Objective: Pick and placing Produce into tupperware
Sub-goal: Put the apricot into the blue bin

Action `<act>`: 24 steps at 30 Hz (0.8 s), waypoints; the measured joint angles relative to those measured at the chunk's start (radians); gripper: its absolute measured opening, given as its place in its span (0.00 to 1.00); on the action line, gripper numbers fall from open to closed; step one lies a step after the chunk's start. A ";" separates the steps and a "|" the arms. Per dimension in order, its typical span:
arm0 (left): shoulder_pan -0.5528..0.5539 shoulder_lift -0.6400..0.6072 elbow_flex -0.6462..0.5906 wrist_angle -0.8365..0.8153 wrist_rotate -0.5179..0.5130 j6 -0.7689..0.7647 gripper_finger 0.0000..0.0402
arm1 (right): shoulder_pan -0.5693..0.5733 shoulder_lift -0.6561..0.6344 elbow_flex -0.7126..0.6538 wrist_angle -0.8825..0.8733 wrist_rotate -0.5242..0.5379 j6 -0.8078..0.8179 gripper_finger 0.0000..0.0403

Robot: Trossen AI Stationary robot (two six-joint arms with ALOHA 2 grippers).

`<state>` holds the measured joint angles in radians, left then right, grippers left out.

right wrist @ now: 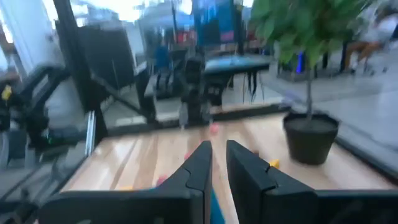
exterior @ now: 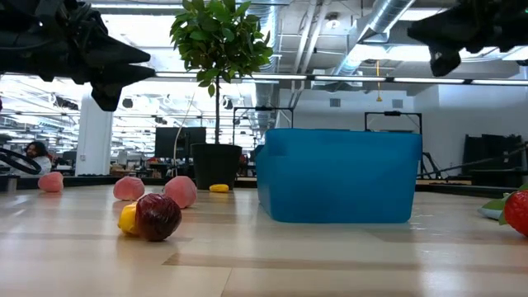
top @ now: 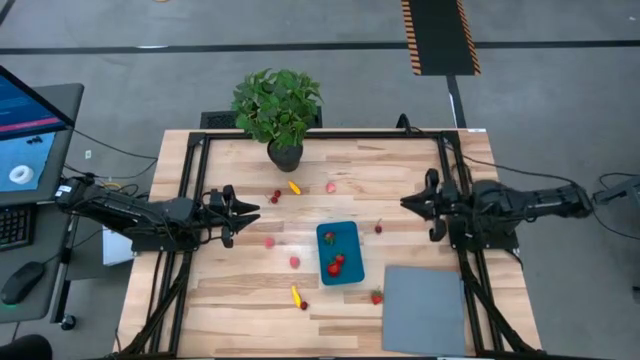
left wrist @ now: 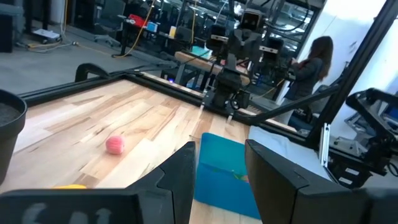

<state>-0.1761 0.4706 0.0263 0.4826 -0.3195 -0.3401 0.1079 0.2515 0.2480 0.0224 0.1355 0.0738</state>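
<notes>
1. While both arms hang raised above the wooden table point(top: 240, 300), neither carries anything. The left gripper point(top: 250, 209) waits on the tupperware's point(top: 340, 252) left with its fingers point(left wrist: 180, 177) parted, a clear gap between them; the right gripper point(top: 408, 203) is on the tub's right, its fingers point(right wrist: 200, 167) drawn to a narrow slit with nothing in it.
2. Judging by this, some sorting is done: a few red pieces point(top: 336, 265) already lie inside the tub, two towards its front and one near its back end.
3. Most of the produce is scattered around the tub: a pink piece point(top: 294, 262) just left of it, a yellow one point(top: 296, 294) with a dark red piece point(top: 304, 305) touching it to the front-left, a strawberry-like piece point(top: 376, 297) at the front-right, and more behind it towards the potted plant point(top: 278, 108).
4. The tub is smooth, teal-blue plastic, fairly deep with rounded corners; the pieces are small, rounded and glossy, so likely prone to rolling. A flat grey mat point(top: 424, 310) lies front-right of the tub.
</notes>
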 joint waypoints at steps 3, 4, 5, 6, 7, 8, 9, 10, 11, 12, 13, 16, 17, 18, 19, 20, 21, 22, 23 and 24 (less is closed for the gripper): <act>0.000 0.000 0.001 0.000 -0.011 -0.002 0.32 | -0.023 -0.096 -0.053 0.005 -0.007 0.004 0.17; 0.000 0.000 0.001 0.000 -0.028 -0.006 0.32 | -0.028 -0.122 -0.074 0.006 -0.008 0.004 0.17; 0.000 0.000 0.002 0.000 -0.047 -0.009 0.32 | -0.032 -0.148 -0.093 0.009 -0.008 0.005 0.17; 0.000 0.000 0.002 0.001 -0.063 -0.012 0.32 | -0.034 -0.174 -0.109 0.010 -0.008 0.010 0.17; 0.000 0.000 0.002 0.000 -0.071 -0.012 0.32 | -0.034 -0.198 -0.122 0.016 -0.010 0.013 0.17; 0.001 0.000 0.002 0.000 -0.073 -0.008 0.32 | -0.034 -0.220 -0.136 0.024 -0.011 0.018 0.17; 0.001 0.000 0.002 0.000 -0.073 0.003 0.32 | -0.034 -0.239 -0.151 0.029 -0.011 0.022 0.17; 0.001 0.000 0.002 0.000 -0.073 0.008 0.32 | -0.034 -0.252 -0.166 0.027 -0.011 0.025 0.17; 0.001 0.000 0.002 0.000 -0.073 0.007 0.32 | -0.034 -0.250 -0.176 0.027 -0.011 0.030 0.17; 0.001 0.000 0.002 -0.001 -0.073 0.006 0.32 | -0.034 -0.249 -0.182 0.030 -0.011 0.031 0.17; 0.001 0.000 0.003 -0.002 -0.071 0.003 0.32 | -0.034 -0.250 -0.189 0.039 -0.011 0.031 0.17; 0.001 0.000 0.004 -0.026 -0.057 0.011 0.32 | -0.034 -0.251 -0.213 0.069 -0.011 0.031 0.17; 0.001 0.000 0.004 -0.037 -0.061 0.014 0.32 | -0.037 -0.250 -0.226 0.069 -0.007 0.028 0.17; 0.001 0.001 0.004 -0.047 -0.070 0.014 0.32 | -0.041 -0.249 -0.235 0.069 -0.006 0.026 0.17; 0.001 0.001 0.004 -0.057 -0.084 0.014 0.32 | -0.046 -0.249 -0.239 0.073 -0.003 0.026 0.17; 0.001 0.000 0.004 -0.066 -0.098 0.013 0.32 | -0.053 -0.251 -0.240 0.069 -0.003 0.026 0.17; 0.001 0.000 0.004 -0.074 -0.108 0.013 0.32 | -0.060 -0.251 -0.240 0.056 -0.003 0.029 0.17; 0.001 0.001 0.004 -0.082 -0.114 0.014 0.32 | -0.067 -0.251 -0.240 0.032 -0.003 0.038 0.17; 0.001 0.001 0.004 -0.084 -0.116 0.014 0.32 | -0.072 -0.249 -0.240 0.019 -0.003 0.051 0.17; 0.001 0.001 0.004 -0.084 -0.116 0.018 0.32 | -0.076 -0.249 -0.240 0.018 -0.003 0.056 0.17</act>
<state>-0.1749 0.4713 0.0299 0.3990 -0.4355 -0.3222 0.0321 0.0020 0.0078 0.0405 0.1322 0.1299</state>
